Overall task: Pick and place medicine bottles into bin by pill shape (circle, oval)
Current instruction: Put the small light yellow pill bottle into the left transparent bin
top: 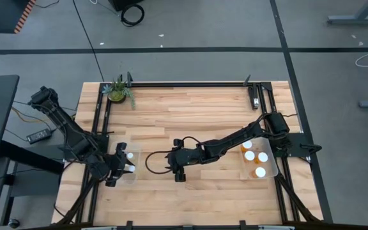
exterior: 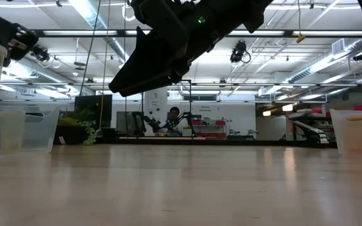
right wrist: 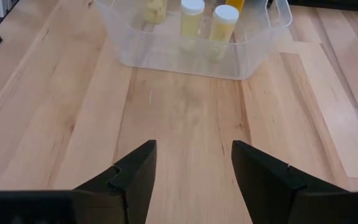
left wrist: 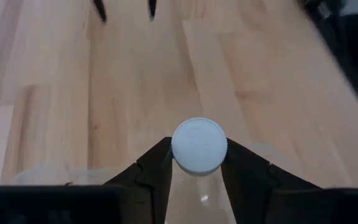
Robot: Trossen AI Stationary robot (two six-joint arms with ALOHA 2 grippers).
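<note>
At the table's left side, around eight o'clock from the centre, the left gripper (top: 121, 165) is held over a clear plastic bin (top: 130, 177), its dark arm bent back toward ten o'clock. Its two dark fingers (left wrist: 151, 177) are clamped on a small bottle with a ribbed round white cap (left wrist: 199, 145); the cap is seen end-on between the fingertips, and the bottle's body is mostly hidden behind it. Another white-capped bottle is in that bin.

Near the table's middle, the right gripper (top: 179, 167) is held above bare pale wooden planks (right wrist: 185, 118), with the right arm stretched out low from its base at three o'clock. Its fingers (right wrist: 133, 171) are spread wide apart and nothing is held between them.

At about four o'clock, a second clear plastic bin (top: 270, 167) is set by the right arm's base. Four white-capped medicine bottles (top: 255, 155) are stood upright in it, with orange bodies.

Farthest off, at eleven o'clock, a small green potted plant (top: 117, 91) is placed at the table's corner.
</note>
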